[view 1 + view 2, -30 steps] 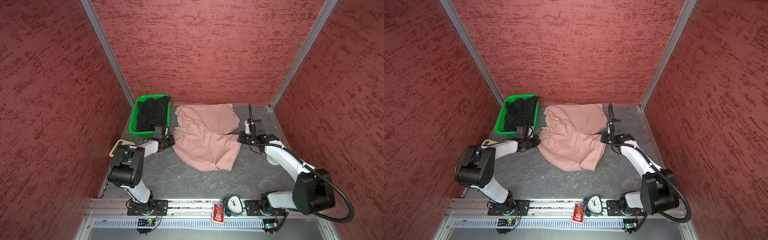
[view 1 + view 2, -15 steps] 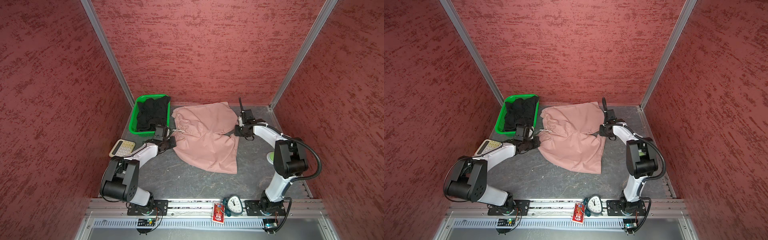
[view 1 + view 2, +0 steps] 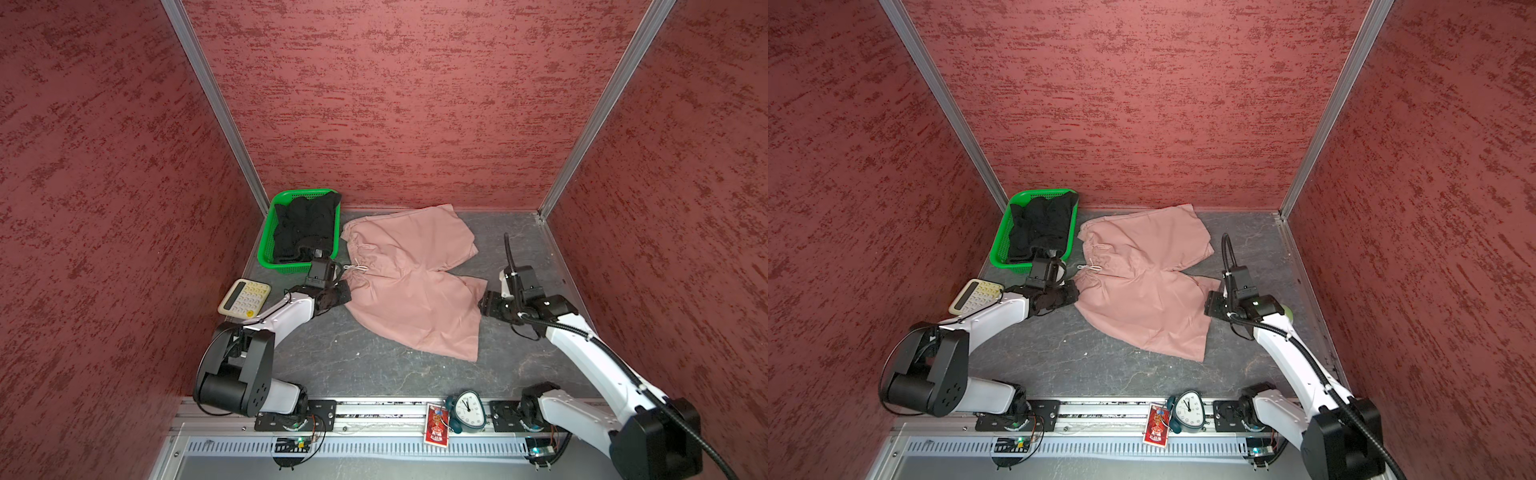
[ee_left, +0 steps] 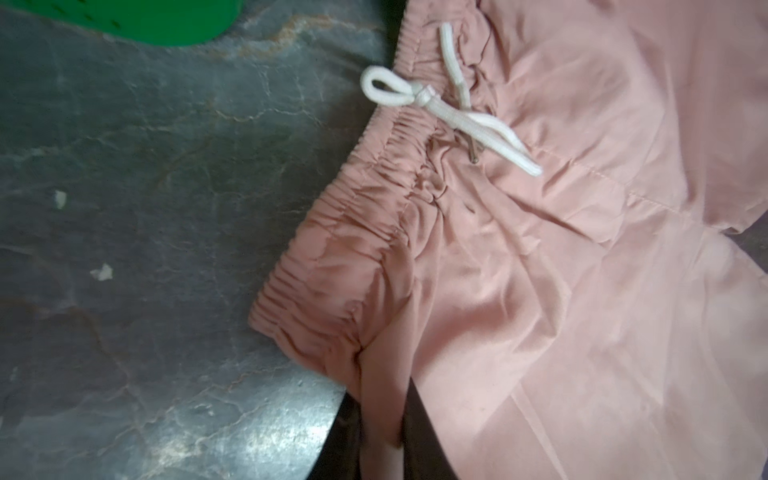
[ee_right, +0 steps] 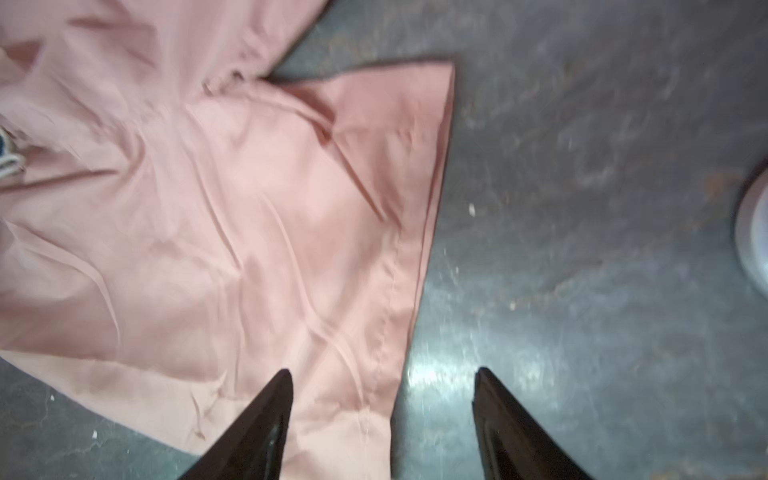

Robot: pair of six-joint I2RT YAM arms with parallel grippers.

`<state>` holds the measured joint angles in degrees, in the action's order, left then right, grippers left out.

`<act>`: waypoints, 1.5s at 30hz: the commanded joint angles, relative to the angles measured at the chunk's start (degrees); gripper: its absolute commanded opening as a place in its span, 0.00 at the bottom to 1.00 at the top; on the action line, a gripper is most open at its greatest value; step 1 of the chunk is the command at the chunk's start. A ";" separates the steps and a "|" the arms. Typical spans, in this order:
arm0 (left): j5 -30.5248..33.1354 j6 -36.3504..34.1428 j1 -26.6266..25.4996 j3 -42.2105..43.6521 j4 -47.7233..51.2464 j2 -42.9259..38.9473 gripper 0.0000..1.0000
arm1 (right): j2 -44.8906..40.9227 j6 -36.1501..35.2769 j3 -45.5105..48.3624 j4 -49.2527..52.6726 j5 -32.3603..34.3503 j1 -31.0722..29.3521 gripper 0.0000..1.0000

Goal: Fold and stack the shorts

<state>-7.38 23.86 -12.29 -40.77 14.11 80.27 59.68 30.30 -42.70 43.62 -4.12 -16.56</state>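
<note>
We are looking at the pink shorts (image 3: 407,282), which are lying spread on the dark counter (image 3: 353,365) in the middle of both top views. The waistband is pointing to the left of the frame and the two legs to the right. The white drawstring (image 4: 453,116) is lying tied in a bow on the gathered waistband.

The left pincer (image 3: 343,291) is sitting at the lower corner of the waistband. In the left wrist view we are seeing this pincer (image 4: 380,415) pinching a raised fold of the pink cloth between its two dark fingers.

The right pincer (image 3: 484,307) is hanging at the right edge of the shorts, just beside the hem of the nearer leg. In the right wrist view this pincer (image 5: 383,370) is spread wide and holding nothing. One of its fingers (image 5: 270,415) is standing over the cloth and the other one over the bare counter.

The black shorts (image 3: 303,228) are lying crumpled in the green basket (image 3: 269,228) at the upper left of the counter, just beside the pink waistband. A calculator (image 3: 244,297) is lying at the left edge, below the basket, and a clock (image 3: 467,409) is standing at the front rail.
</note>
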 commanded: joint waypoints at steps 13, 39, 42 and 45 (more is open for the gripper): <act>0.53 1.73 -0.45 2.30 1.01 -4.89 0.26 | 7.91 19.34 11.97 -11.78 -0.19 -11.81 0.54; 2.35 4.50 0.16 5.60 12.04 -18.94 0.99 | -2.78 15.97 2.17 3.55 11.24 -13.19 0.62; 2.22 4.36 0.66 5.93 10.46 -17.72 0.99 | 3.02 9.94 -1.83 4.84 11.42 -18.42 0.61; -0.57 4.53 1.92 6.50 7.40 -16.17 0.99 | 8.52 6.75 -5.10 8.28 14.26 -25.83 0.61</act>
<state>-4.86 28.27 -11.60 -34.70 24.67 62.98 64.71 42.78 -45.43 48.12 6.83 -37.32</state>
